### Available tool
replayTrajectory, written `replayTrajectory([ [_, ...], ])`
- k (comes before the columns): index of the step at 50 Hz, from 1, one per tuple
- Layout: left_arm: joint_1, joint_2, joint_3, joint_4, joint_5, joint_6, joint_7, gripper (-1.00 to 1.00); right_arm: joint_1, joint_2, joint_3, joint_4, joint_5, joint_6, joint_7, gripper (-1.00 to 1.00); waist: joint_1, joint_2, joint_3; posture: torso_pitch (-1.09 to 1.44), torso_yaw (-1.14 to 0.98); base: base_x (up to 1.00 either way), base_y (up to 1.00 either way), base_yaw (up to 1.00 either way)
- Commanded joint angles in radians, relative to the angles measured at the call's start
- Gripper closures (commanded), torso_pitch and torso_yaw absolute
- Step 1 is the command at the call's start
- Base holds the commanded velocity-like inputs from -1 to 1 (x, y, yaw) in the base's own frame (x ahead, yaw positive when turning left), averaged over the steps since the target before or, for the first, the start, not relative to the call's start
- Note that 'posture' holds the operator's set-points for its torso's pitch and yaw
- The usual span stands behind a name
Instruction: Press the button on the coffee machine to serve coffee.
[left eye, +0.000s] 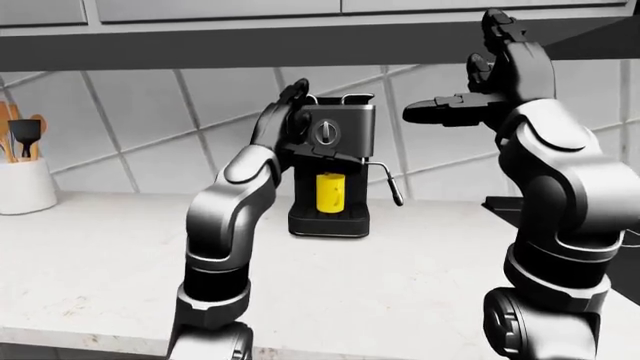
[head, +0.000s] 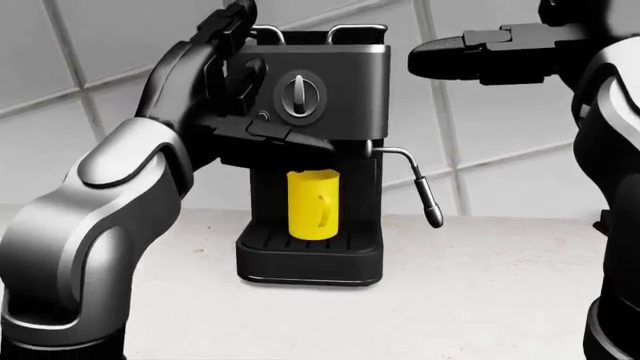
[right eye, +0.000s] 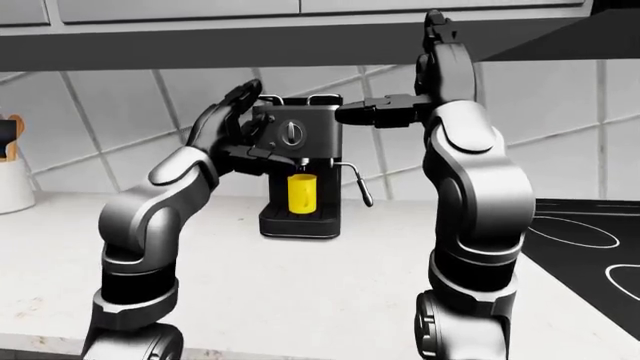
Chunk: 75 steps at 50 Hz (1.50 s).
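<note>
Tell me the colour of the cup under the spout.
Yellow cup; the head view shows it best.

Glossy grey-and-black left arm bent up at elbow, black three-finger left hand (head: 225, 82) raised with fingers spread open. Matching right arm raised higher, right hand (left eye: 490, 79) open, one finger sticking out sideways toward view left.

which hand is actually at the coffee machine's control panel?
The left hand. Its open fingers sit against the left side of the coffee machine, beside the round dial. The right hand hangs apart at the upper right, touching nothing.
</note>
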Motion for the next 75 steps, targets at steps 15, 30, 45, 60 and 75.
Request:
replayTrajectory([
  [15, -0.039, 0.011, 0.013, 0.015, 0.011, -0.054, -0.008, -1.0, -0.038, -0.01, -0.005, -0.015, 0.002, -0.012, -0.004, -1.0, -0.001, -0.002, 0.007, -0.9, 0.0, 0.0, 0.0, 0.0],
  [30, -0.056, 0.007, 0.011, 0.065, 0.009, -0.094, -0.014, -1.0, -0.052, -0.011, -0.001, -0.015, 0.003, -0.001, -0.005, -1.0, -0.001, -0.004, 0.007, -0.9, 0.0, 0.0, 0.0, 0.0],
  [45, -0.07, 0.006, 0.009, 0.131, 0.023, -0.129, -0.026, -1.0, -0.025, 0.015, 0.01, 0.027, -0.009, -0.062, -0.008, -1.0, -0.001, -0.003, 0.005, -0.9, 0.0, 0.0, 0.0, 0.0],
  [60, -0.072, -0.004, 0.007, 0.168, 0.029, -0.157, -0.029, -1.0, -0.022, 0.018, 0.009, 0.021, -0.008, -0.058, -0.011, -1.0, 0.0, -0.003, 0.004, -0.9, 0.0, 0.0, 0.0, 0.0],
  [75, -0.096, -0.002, 0.01, 0.252, 0.032, -0.217, -0.038, -1.0, -0.008, 0.023, 0.009, 0.028, -0.006, -0.078, -0.012, -1.0, -0.001, -0.005, 0.003, -0.9, 0.0, 0.0, 0.0, 0.0],
])
